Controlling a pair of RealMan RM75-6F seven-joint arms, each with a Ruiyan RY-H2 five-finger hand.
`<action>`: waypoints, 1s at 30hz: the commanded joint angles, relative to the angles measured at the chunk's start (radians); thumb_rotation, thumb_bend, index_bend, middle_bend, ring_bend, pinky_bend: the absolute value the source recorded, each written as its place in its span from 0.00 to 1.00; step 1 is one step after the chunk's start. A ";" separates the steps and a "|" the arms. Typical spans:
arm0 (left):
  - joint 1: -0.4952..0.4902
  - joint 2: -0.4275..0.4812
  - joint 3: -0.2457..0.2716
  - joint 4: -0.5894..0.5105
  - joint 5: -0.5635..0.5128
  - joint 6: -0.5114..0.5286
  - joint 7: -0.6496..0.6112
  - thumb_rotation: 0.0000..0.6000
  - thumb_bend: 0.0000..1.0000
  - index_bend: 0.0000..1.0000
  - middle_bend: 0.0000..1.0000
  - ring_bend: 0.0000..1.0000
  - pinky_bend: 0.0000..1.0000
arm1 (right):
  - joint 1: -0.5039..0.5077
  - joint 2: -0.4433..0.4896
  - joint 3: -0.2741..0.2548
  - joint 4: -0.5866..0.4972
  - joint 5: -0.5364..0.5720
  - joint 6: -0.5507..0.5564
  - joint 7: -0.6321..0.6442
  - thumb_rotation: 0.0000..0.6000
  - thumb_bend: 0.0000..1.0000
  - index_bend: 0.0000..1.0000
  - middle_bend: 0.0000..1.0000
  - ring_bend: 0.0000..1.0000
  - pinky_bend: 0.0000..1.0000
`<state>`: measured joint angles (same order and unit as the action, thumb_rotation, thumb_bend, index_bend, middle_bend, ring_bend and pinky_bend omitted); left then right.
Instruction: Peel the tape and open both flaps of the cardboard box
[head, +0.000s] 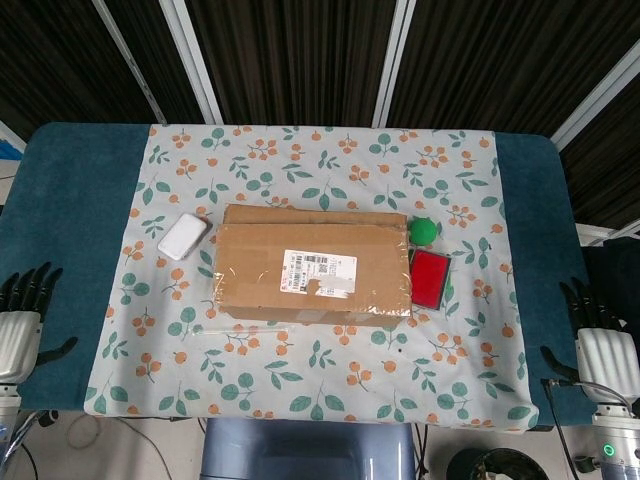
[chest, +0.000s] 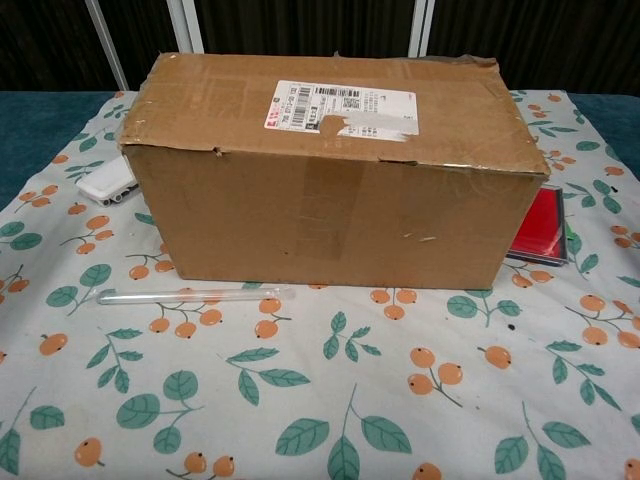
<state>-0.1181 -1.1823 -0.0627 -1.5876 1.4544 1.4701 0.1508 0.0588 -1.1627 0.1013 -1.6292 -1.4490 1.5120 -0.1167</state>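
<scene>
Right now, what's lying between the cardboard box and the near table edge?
In the chest view, a clear plastic tube lies on the floral cloth before the cardboard box.

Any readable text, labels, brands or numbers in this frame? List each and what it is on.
Shipping label on top of the cardboard box: printed lines and a barcode show, all too small and blurred to read; part is covered by a grey patch.
Red case, white object, green ball: no visible text.
Nothing legible elsewhere.
</scene>
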 joint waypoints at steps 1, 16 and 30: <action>-0.001 0.000 -0.002 -0.001 -0.001 0.000 0.000 1.00 0.11 0.00 0.00 0.00 0.00 | 0.001 -0.002 0.001 0.001 -0.001 0.002 -0.001 1.00 0.29 0.00 0.00 0.00 0.22; 0.002 0.009 0.002 -0.009 -0.003 -0.002 0.005 1.00 0.11 0.00 0.00 0.00 0.00 | 0.007 0.006 0.015 -0.014 -0.031 0.030 0.003 1.00 0.31 0.00 0.00 0.00 0.22; -0.001 0.019 -0.005 -0.012 -0.028 -0.021 -0.021 1.00 0.13 0.00 0.00 0.00 0.00 | 0.097 0.061 0.123 -0.093 0.066 -0.056 -0.061 1.00 0.64 0.00 0.05 0.03 0.22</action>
<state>-0.1190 -1.1643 -0.0679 -1.5985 1.4281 1.4514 0.1312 0.1224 -1.1227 0.1906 -1.6892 -1.4003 1.4838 -0.1641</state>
